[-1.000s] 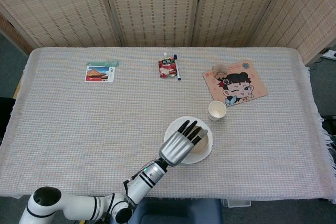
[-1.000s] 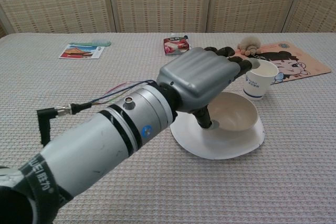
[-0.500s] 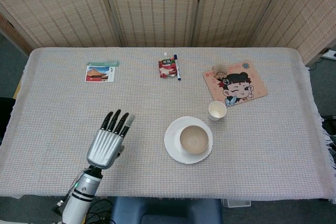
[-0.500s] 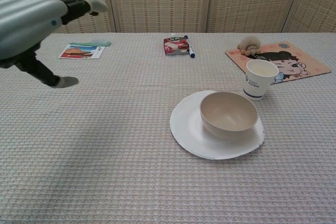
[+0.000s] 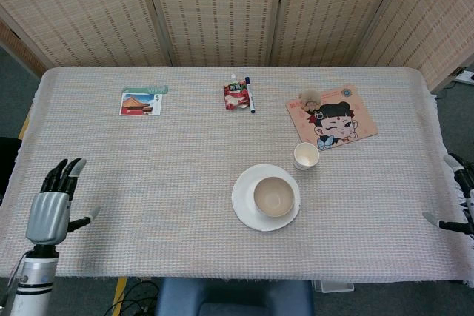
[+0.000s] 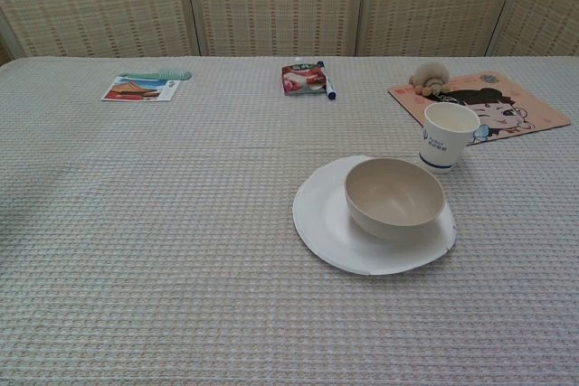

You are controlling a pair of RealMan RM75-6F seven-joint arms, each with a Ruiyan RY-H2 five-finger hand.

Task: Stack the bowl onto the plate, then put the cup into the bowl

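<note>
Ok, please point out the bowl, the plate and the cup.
bowl (image 6: 394, 196), chest view, inner bottom.
plate (image 6: 324, 221), chest view, bare left part.
cup (image 6: 448, 140), chest view, outer wall.

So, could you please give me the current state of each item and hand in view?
bowl: upright, empty, on the plate
cup: upright on the table, beside the plate
left hand: open, empty
right hand: mostly out of frame, state unclear
</note>
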